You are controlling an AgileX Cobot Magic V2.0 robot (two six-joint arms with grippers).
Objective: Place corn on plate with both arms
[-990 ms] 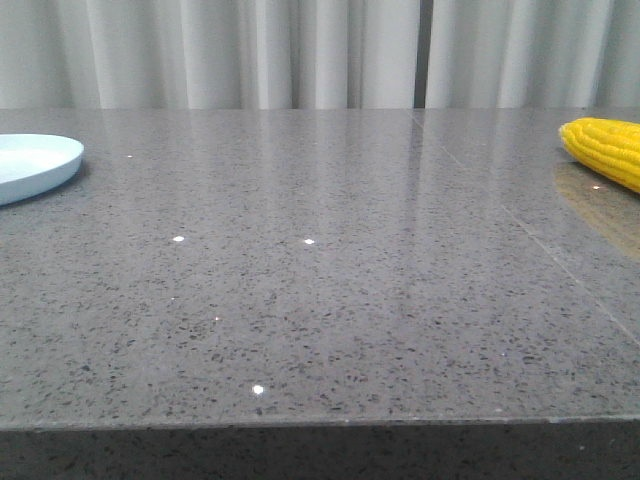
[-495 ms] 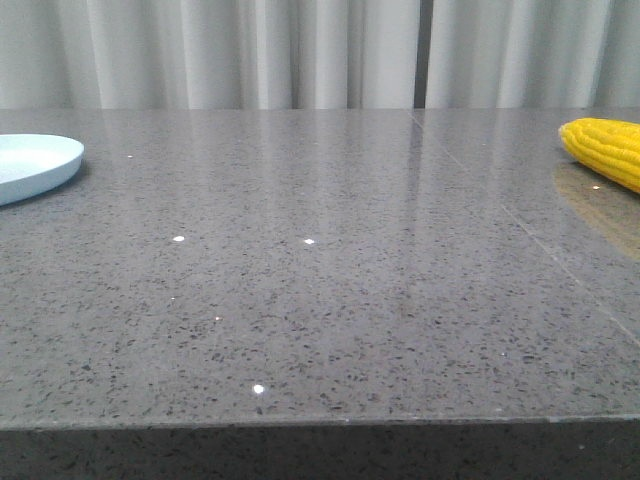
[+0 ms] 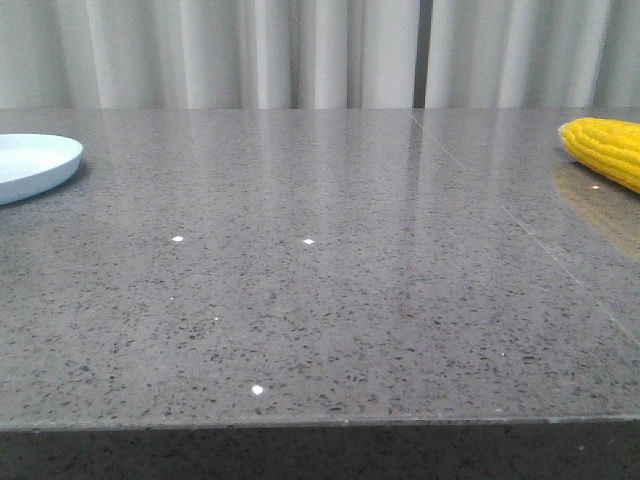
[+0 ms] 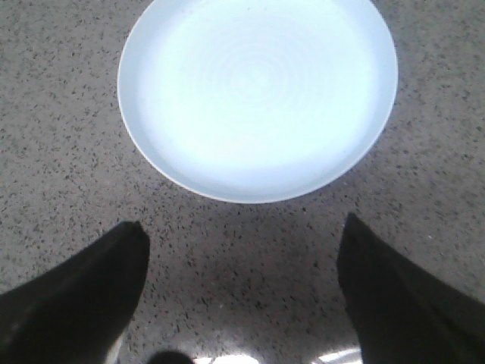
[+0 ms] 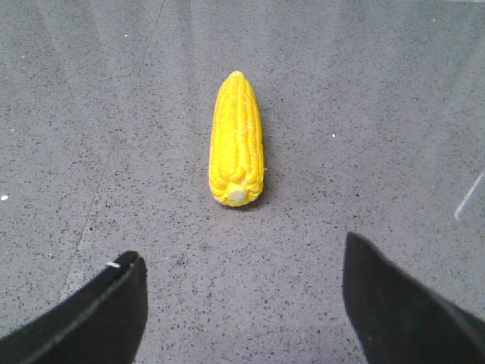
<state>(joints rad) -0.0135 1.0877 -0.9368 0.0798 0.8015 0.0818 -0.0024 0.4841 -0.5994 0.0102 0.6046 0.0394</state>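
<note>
The yellow corn lies on the grey speckled table, its pale stub end toward my right gripper. That gripper stands open, a short way back from the cob, with nothing between its black fingers. In the front view the corn shows at the far right edge, partly cut off. The pale-blue plate is empty and sits just ahead of my open left gripper. From the front, the plate peeks in at the far left. Neither gripper shows in the front view.
The grey stone tabletop spans between plate and corn, with a thin seam running diagonally on its right side. White curtains hang behind the table. The table's front edge is close to the camera.
</note>
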